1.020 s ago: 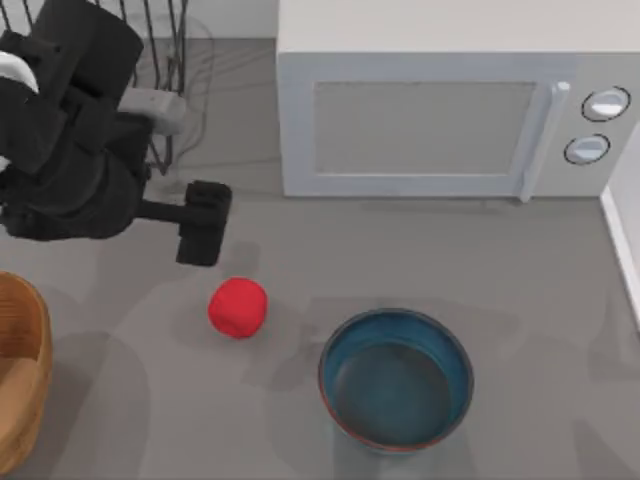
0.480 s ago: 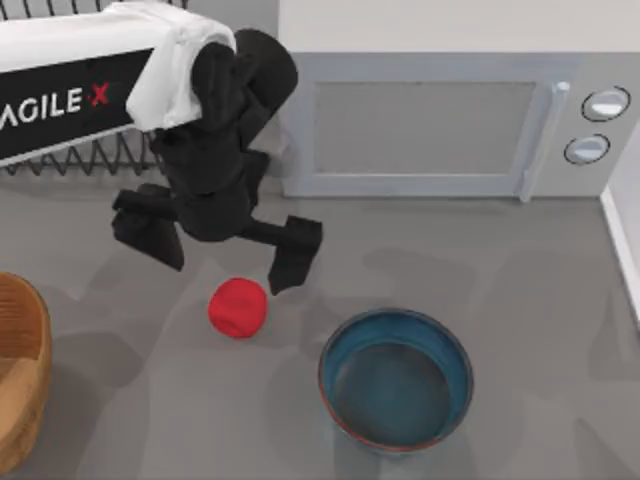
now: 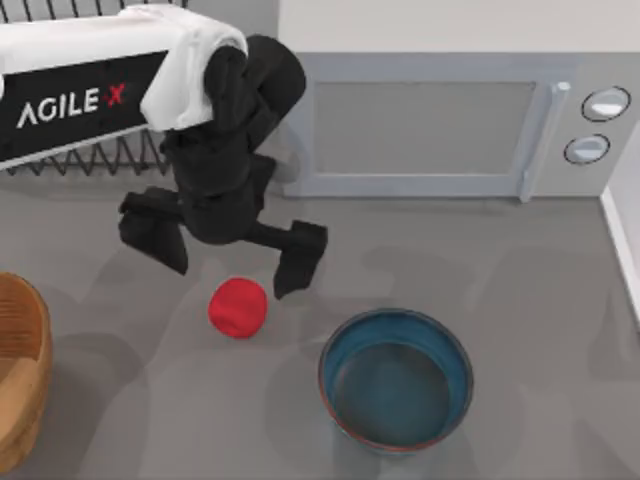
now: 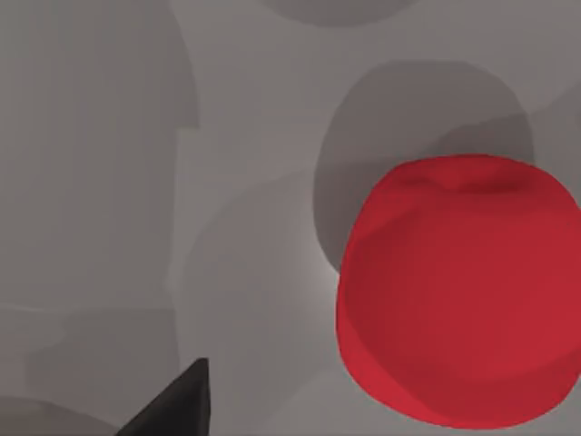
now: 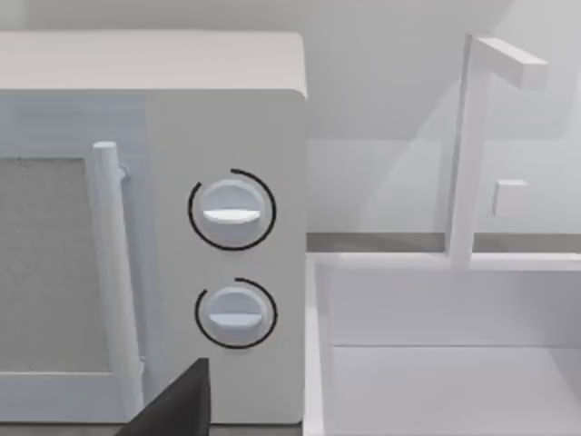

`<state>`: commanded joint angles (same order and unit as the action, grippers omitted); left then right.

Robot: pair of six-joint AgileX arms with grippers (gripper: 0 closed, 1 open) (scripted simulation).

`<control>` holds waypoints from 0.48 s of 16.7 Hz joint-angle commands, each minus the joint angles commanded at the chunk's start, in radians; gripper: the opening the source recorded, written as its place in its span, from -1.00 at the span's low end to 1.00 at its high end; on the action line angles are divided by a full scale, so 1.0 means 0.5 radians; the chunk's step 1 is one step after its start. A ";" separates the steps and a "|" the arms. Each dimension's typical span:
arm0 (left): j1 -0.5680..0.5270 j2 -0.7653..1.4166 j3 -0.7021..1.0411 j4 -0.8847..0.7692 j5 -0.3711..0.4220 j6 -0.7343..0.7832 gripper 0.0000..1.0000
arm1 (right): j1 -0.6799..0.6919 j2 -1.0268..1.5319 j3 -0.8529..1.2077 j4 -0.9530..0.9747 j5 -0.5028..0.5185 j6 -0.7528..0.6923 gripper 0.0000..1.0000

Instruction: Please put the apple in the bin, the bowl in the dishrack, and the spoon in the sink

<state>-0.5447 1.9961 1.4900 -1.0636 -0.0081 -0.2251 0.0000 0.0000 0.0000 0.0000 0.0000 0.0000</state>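
Left end effector [image 3: 228, 258] open, nudged lower over apple [image 3: 238, 307], bowl [image 3: 396, 379] unmoved

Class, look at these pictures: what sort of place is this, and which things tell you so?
Most likely a rendered kitchen counter: a white microwave with two dials, a white sink with its tap beside it, and a black wire dishrack behind the left arm.

This is a kitchen. A white microwave [image 3: 450, 120] with two round knobs stands at the back of a grey counter [image 3: 520, 260]. Just beside the microwave is a white sink [image 5: 445, 354], and a black wire dishrack [image 3: 90, 155] stands on its other side.
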 joint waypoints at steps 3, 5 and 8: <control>-0.003 0.062 -0.088 0.140 0.000 0.004 1.00 | 0.000 0.000 0.000 0.000 0.000 0.000 1.00; -0.002 0.122 -0.172 0.313 0.000 0.005 1.00 | 0.000 0.000 0.000 0.000 0.000 0.000 1.00; -0.002 0.196 -0.274 0.473 0.001 0.006 1.00 | 0.000 0.000 0.000 0.000 0.000 0.000 1.00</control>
<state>-0.5458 2.0942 1.3527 -0.8270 -0.0076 -0.2220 0.0000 0.0000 0.0000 0.0000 0.0000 0.0000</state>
